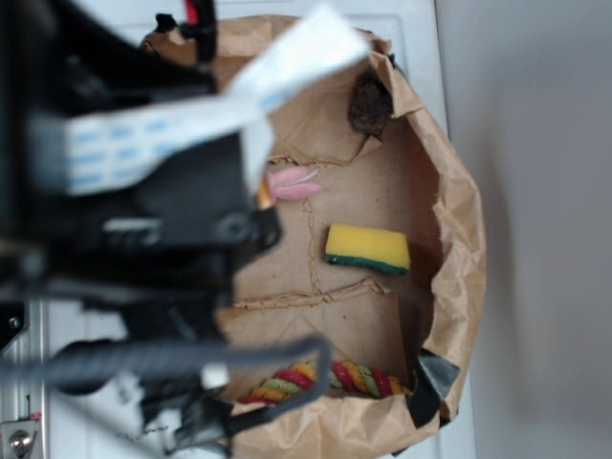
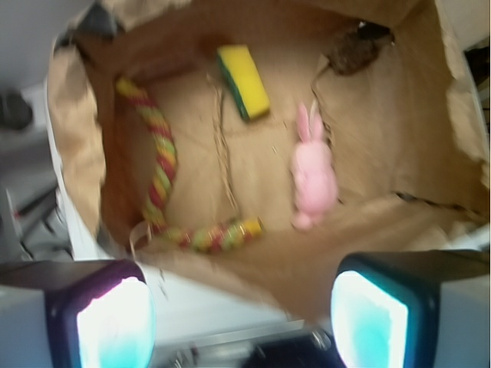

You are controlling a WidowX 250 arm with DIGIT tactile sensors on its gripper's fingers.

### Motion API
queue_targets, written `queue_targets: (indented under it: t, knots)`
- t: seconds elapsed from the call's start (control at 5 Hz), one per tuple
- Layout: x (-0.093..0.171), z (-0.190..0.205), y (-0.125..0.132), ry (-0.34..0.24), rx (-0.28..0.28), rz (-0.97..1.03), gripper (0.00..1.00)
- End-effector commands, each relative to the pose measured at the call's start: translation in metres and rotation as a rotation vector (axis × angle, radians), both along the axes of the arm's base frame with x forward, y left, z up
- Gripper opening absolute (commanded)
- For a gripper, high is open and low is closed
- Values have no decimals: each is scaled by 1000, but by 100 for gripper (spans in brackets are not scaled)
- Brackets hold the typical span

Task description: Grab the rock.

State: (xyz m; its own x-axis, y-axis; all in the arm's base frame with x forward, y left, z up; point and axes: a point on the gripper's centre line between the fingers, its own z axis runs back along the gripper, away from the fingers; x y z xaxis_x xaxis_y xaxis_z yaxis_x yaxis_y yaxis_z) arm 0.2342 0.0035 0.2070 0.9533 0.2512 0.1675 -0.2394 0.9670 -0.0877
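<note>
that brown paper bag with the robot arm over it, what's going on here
A WidowX arm hangs over a brown paper bag lying open, holding nothing. Its gripper is open, above the bag's near edge. Inside are a dark brown rock at the far end, a pink plush bunny, a yellow sponge and a multicoloured rope. The rock is untouched, well away from the gripper.

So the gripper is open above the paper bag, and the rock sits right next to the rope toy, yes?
Not quite. The gripper is open above the paper bag, but the rock lies in a far corner, well apart from the rope toy. The wrist view shows this.
</note>
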Motion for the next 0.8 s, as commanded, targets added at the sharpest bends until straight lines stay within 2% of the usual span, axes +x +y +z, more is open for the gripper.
queue_targets:
  t: [0.0,0.6]
  knots:
    - [24,-11,11,-60,-44,96,100]
    - [28,-28,11,-60,-33,138,100]
